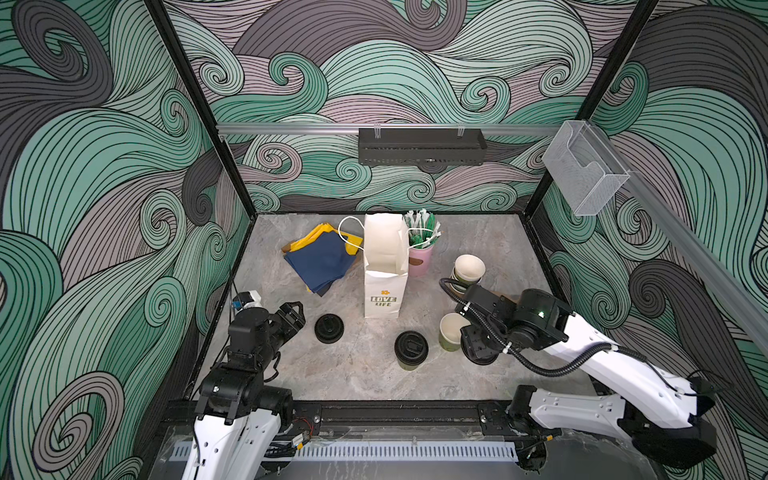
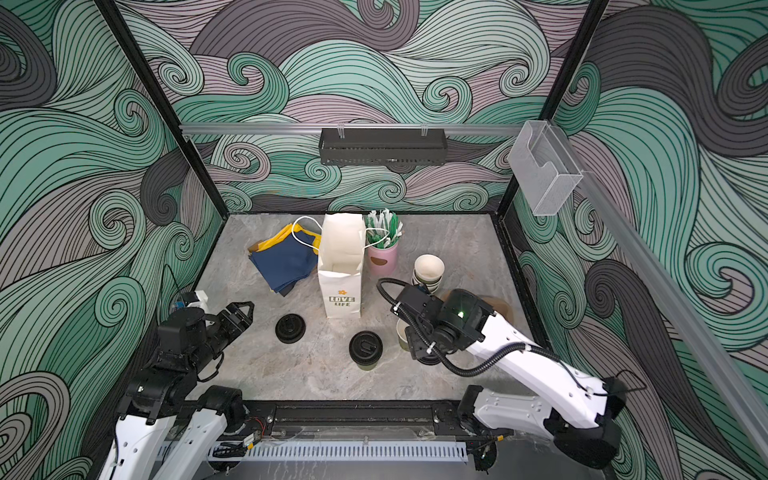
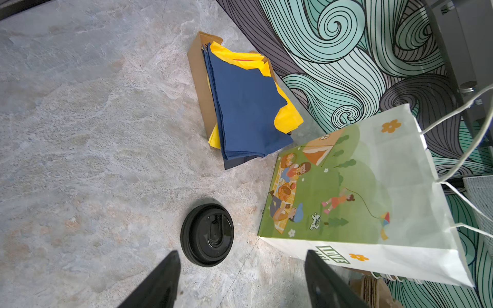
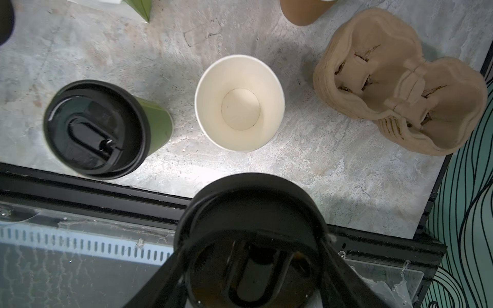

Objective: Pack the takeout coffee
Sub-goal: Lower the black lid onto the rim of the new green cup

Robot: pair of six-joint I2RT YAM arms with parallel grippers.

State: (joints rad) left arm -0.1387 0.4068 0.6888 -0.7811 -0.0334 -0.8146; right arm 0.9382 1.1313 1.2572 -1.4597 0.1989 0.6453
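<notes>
Pointing down, right gripper (image 4: 253,246) clasps black lid (image 4: 250,205).

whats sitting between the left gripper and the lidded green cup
A loose black lid lies flat between the open left gripper and the lidded green cup, touching neither. It shows in both top views.

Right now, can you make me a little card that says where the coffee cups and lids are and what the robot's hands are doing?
Lidded green cup: upright on the table, front middle.
Lidless green cup: upright beside it, empty.
Right gripper: holding a black sip lid, close to the lidless cup.
Left gripper: open, empty, by a loose black lid on the table.
Paper bag: standing open behind the cups.
</notes>
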